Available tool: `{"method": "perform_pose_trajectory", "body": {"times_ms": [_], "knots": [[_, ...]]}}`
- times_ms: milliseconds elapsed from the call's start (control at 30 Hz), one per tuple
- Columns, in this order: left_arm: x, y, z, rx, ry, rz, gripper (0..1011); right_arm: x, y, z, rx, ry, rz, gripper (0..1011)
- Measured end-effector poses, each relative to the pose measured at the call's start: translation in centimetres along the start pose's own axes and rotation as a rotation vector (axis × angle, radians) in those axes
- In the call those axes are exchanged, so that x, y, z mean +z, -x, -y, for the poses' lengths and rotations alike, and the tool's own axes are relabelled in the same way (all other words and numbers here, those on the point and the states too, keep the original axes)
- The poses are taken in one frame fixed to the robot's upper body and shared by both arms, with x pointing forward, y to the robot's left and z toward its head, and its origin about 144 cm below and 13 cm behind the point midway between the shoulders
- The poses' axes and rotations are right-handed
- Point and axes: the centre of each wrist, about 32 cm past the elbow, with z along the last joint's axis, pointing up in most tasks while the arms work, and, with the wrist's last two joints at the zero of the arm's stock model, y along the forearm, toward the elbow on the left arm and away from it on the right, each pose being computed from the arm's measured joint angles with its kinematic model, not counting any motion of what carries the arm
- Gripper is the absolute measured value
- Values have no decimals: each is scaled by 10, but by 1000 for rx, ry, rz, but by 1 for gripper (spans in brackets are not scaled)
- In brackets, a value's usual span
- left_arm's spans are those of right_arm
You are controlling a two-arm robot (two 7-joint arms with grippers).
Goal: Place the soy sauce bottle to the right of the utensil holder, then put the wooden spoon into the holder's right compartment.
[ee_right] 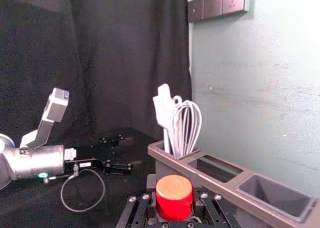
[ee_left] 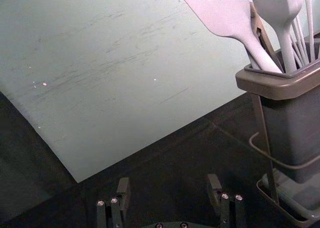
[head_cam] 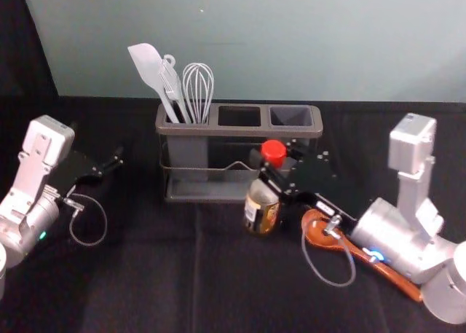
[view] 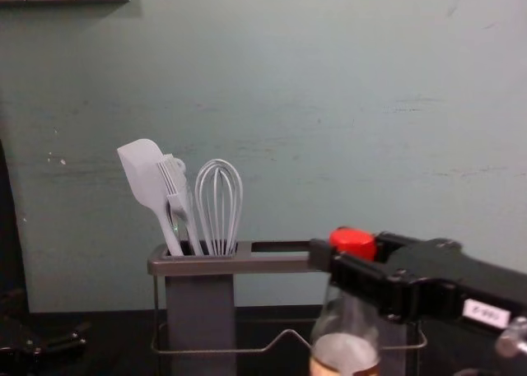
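"One task gripper is seen at work: which, and how is it set?"

"The right gripper (head_cam: 275, 160); its fingers are clamped on the neck of the soy sauce bottle (head_cam: 261, 208), just under the red cap (head_cam: 274, 153). Whether the base is lifted cannot be told."

"And where is the bottle held?"

"Upright, before the utensil holder (head_cam: 240, 130), not to its right. So the first placing is judged begun but unfinished; a move to the right is called for."

"And the spoon?"

"The wooden spoon (head_cam: 397, 277) is left lying on the table, partly hidden by the right arm. The right compartment (head_cam: 291, 116) is unfilled, so that step is wholly left."

"The other arm?"

"The left gripper (ee_left: 168, 190) is parked left of the holder, its fingers spread apart, with nothing held."
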Motion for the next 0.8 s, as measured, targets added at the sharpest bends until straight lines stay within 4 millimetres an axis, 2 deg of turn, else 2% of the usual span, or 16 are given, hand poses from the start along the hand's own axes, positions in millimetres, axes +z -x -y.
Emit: {"method": "perform_pose_trajectory", "body": {"times_ms": [200, 500, 800], "knots": [[0, 0, 0, 0, 0, 0, 1005, 6, -6, 18, -36, -6, 15, 393], [0, 0, 0, 0, 0, 0, 1005, 9, -26, 52, -137, -1, 32, 393], [0, 0, 0, 0, 0, 0, 1005, 11, -43, 72, -222, 4, 49, 393]]}}
